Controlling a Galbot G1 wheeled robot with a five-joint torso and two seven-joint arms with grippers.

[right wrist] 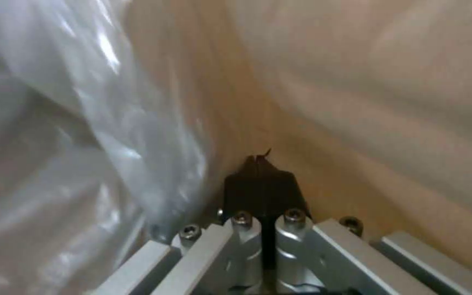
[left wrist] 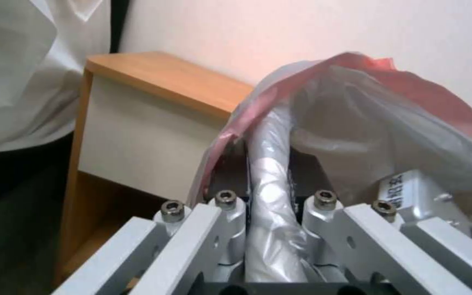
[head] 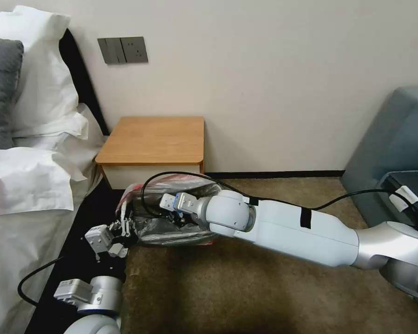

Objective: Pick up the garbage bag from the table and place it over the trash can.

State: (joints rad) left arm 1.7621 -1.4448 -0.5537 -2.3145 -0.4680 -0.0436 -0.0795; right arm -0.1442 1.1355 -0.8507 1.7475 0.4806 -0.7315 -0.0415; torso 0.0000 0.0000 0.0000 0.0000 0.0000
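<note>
Carpeted floor beside the bed (head: pixel 28 195) carries the work, with the table (head: pixel 153 139) behind both grippers. Garbage bag (head: pixel 172 227) drapes the bin just ahead of the left gripper (head: pixel 125 232), clamped on its bunched rim; right gripper (head: pixel 179 218), inside it, is closed.

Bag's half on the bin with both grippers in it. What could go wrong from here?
1. The left gripper is shut on a bunched fold of the bag at the near rim; pulling harder may tear the thin plastic.
2. The right gripper is down inside the bag, fingers closed; withdrawing could drag the liner back out.
3. The bin is mostly hidden under the plastic, beside the table; an uneven pull might tip or shift it.
</note>
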